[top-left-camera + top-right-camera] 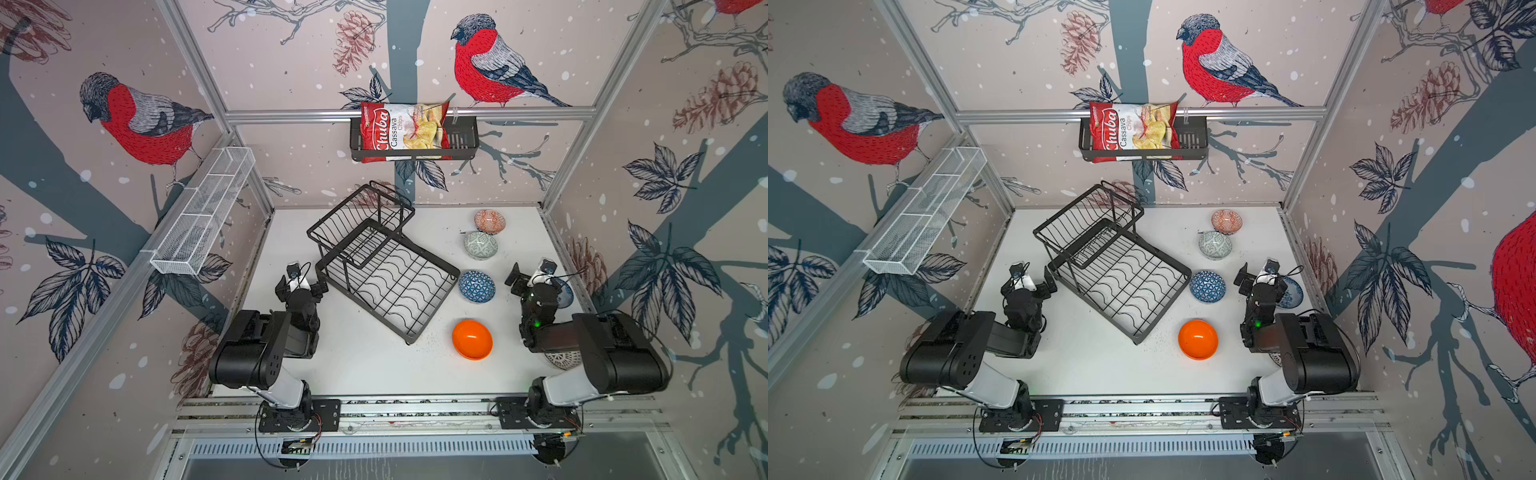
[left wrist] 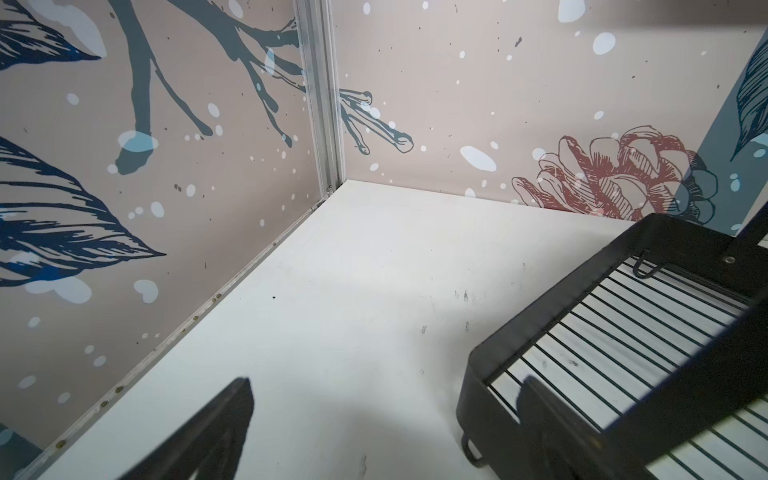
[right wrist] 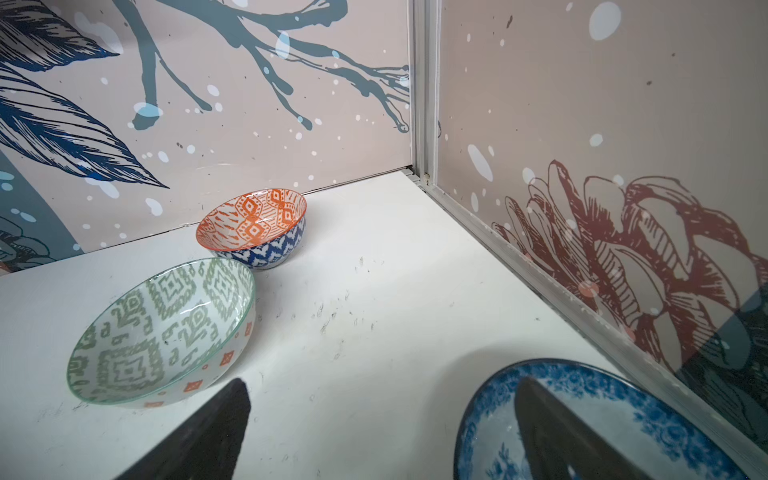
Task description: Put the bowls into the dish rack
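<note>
The black wire dish rack (image 1: 386, 266) (image 1: 1113, 266) stands askew mid-table with no bowl in it. To its right lie several bowls: orange-red patterned (image 1: 490, 220) (image 3: 253, 224), grey-green (image 1: 481, 244) (image 3: 162, 328), dark-blue geometric (image 1: 476, 286) and plain orange (image 1: 472, 339). The blue-flowered bowl (image 1: 566, 293) (image 3: 623, 411) is half hidden by the right arm. A lattice bowl (image 1: 563, 359) peeks out under that arm. My left gripper (image 1: 301, 286) (image 2: 386, 386) is open beside the rack's corner (image 2: 561, 301). My right gripper (image 1: 536, 282) (image 3: 382, 386) is open and empty, one finger over the flowered bowl.
A black shelf basket with a chips bag (image 1: 405, 131) hangs on the back wall. A long white mesh basket (image 1: 203, 212) hangs on the left wall. The enclosure walls stand close on three sides of the white table (image 1: 374, 365).
</note>
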